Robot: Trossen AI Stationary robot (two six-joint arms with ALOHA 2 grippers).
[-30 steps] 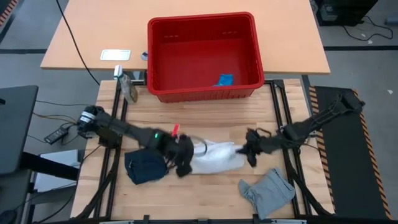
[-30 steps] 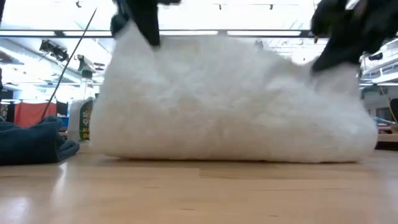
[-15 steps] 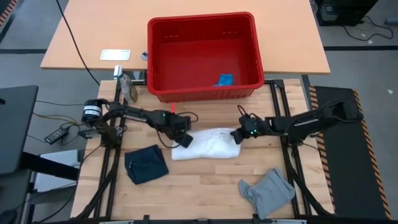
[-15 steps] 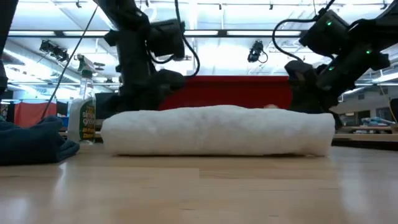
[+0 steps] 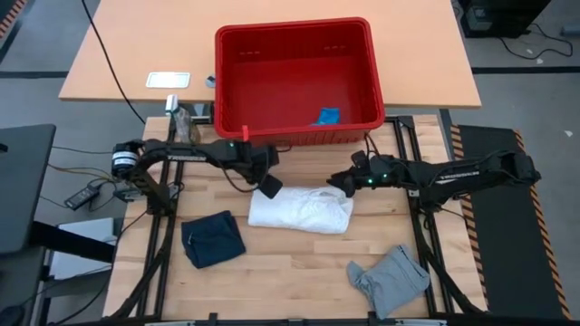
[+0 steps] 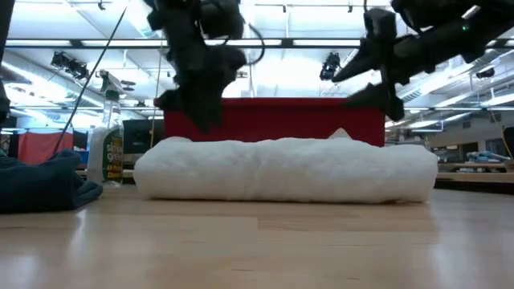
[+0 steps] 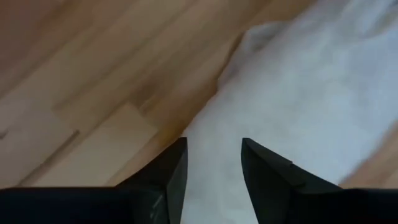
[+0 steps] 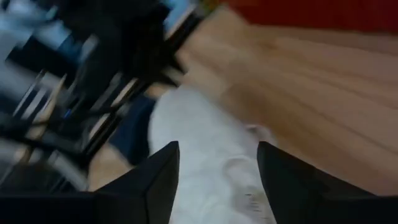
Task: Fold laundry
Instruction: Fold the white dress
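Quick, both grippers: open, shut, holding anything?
Left gripper: open, empty, above the folded white crinkly cloth.
Right gripper: open, empty, above the same cloth.

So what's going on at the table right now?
The white cloth lies folded on the table. The left tool hangs open above its left end, the right tool open above its right end; neither holds it. The navy cloth and the crumpled grey cloth lie nearby.
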